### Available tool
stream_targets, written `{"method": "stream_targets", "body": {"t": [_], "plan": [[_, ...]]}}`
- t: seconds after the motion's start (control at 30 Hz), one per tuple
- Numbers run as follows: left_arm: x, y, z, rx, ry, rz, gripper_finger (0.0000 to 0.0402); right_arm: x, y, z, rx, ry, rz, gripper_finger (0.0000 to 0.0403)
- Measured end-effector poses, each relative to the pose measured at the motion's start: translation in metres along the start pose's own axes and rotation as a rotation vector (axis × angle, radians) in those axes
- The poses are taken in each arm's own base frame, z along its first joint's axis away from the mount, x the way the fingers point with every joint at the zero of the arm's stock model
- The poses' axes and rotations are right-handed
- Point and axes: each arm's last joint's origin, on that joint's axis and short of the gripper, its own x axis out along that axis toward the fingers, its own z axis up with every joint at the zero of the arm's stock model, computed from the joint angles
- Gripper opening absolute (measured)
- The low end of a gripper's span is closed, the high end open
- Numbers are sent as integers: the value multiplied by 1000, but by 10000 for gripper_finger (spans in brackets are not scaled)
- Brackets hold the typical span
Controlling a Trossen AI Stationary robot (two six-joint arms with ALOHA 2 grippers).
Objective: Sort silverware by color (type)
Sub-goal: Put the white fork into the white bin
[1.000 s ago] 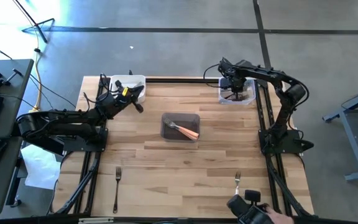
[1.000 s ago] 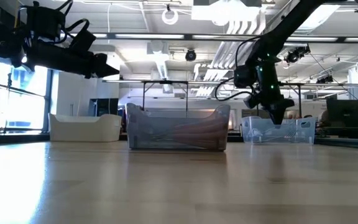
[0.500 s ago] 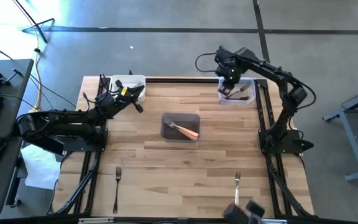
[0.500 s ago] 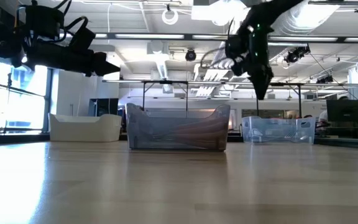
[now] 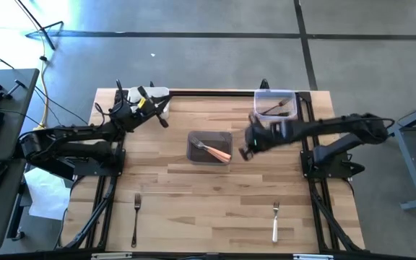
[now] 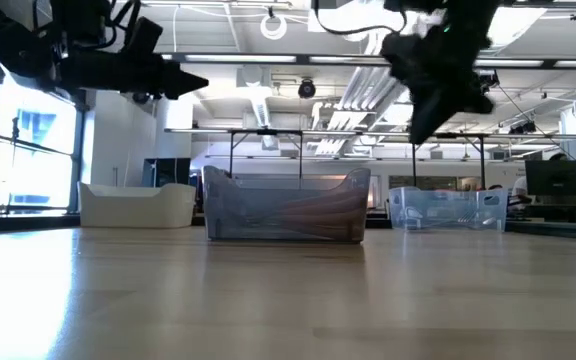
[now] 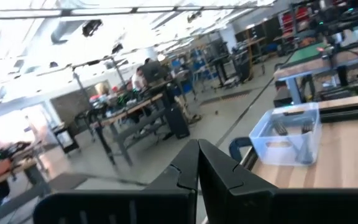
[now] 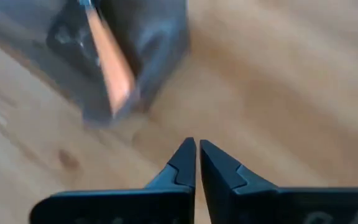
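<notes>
Two forks lie flat on the table near its front edge: a dark-handled one [image 5: 136, 217] at the left and a white-handled one [image 5: 275, 221] at the right. Orange-handled forks [image 5: 218, 152] lie in the grey tub [image 5: 194, 137] at the middle, and also show in the right wrist view [image 8: 112, 68]. Dark forks [image 5: 279, 108] lie in the clear tub [image 5: 260, 114] at the far right. My right gripper [image 5: 245, 153] is shut and empty, in the air just right of the grey tub. My left gripper [image 5: 162, 121] is shut and empty, raised beside the white tub [image 5: 154, 94].
The three tubs stand in a row across the far half of the table, white, grey and clear [image 6: 446, 209]. Bare wood lies between the two loose forks and in front of the grey tub. Dark frame rails run along both table sides.
My right gripper has risen out of the clear tub and swung toward the table's middle and near side, ending beside the grey tub. My left gripper has risen a little by the white tub. A dark thing at the near right edge has left the picture.
</notes>
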Motion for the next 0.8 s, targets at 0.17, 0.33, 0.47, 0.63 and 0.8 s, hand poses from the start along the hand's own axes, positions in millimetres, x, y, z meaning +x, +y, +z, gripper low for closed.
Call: {"method": "stream_targets", "body": {"t": [0.17, 0.33, 0.47, 0.63, 0.8], "plan": [[5, 9, 5, -23, -36, -33, 0, -11, 33, -62, 172, 76, -38, 7], [10, 20, 10, -135, -75, -106, 0, -17, 58, -116, 376, 219, -56, 20], [14, 24, 10, -223, -64, -161, 0, -14, 73, -153, 507, 339, -131, 68], [23, 24, 7, -303, -27, -247, 0, -3, 85, -192, 691, 465, -245, 143], [30, 21, 3, -349, 3, -307, 0, 18, 96, -214, 728, 560, -293, 179]]}}
